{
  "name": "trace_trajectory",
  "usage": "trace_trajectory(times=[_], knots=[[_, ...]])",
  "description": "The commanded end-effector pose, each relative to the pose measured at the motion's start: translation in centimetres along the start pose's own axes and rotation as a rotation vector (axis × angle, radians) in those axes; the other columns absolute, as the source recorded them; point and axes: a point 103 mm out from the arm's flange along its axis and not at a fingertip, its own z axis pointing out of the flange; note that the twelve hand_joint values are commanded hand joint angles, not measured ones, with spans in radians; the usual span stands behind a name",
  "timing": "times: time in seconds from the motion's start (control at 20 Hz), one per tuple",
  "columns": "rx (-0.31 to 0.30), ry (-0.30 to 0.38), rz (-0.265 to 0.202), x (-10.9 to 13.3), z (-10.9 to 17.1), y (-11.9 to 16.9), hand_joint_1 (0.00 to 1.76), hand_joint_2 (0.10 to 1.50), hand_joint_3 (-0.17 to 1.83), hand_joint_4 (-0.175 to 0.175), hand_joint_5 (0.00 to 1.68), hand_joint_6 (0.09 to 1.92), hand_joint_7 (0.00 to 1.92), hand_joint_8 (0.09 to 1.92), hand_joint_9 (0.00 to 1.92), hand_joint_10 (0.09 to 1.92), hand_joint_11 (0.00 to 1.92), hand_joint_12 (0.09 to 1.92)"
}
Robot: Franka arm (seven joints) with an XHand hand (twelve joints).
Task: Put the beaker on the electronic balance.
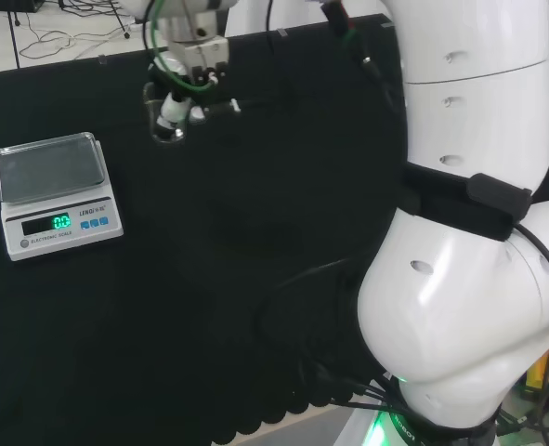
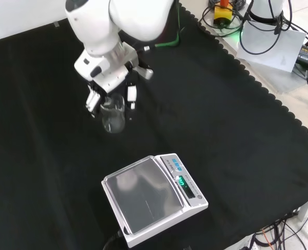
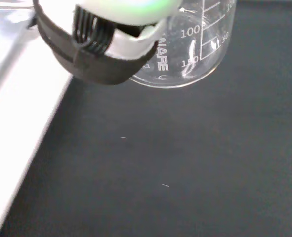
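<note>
A clear glass beaker (image 3: 195, 49) with white graduation marks hangs close to the camera over black cloth (image 3: 175, 163); a black-banded part of the hand (image 3: 101, 49) (blurred white above) overlaps it at its nine o'clock side. A pale surface (image 3: 12, 138) borders the cloth.

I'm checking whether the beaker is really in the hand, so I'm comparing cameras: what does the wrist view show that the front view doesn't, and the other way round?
Wrist view alone: the beaker's printed graduation marks, up close, with a finger lying across its glass wall.

Front view alone: the electronic balance, its pan bare, standing on the black cloth nearer the camera than the beaker, apart from it.

Both: the clear beaker held between the fingers of the hand, with black cloth beneath it.
</note>
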Motion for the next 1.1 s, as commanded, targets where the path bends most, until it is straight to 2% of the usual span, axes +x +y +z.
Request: trace_trajectory(times=[0.05,0.55,1.1], knots=[[0.037,-0.02,-0.111,7.7,0.9,2.0,1.19,0.92,0.58,-0.001,0.82,1.3,0.87,1.42,1.23,1.15,1.48,0.73],[0.061,-0.038,-0.209,14.2,2.0,4.0,1.19,0.91,0.59,0.001,0.83,1.29,0.87,1.42,1.24,1.15,1.48,0.73],[0.094,-0.033,-0.24,16.7,3.8,5.3,1.19,0.91,0.6,0.001,0.83,1.29,0.87,1.42,1.24,1.15,1.48,0.73]])
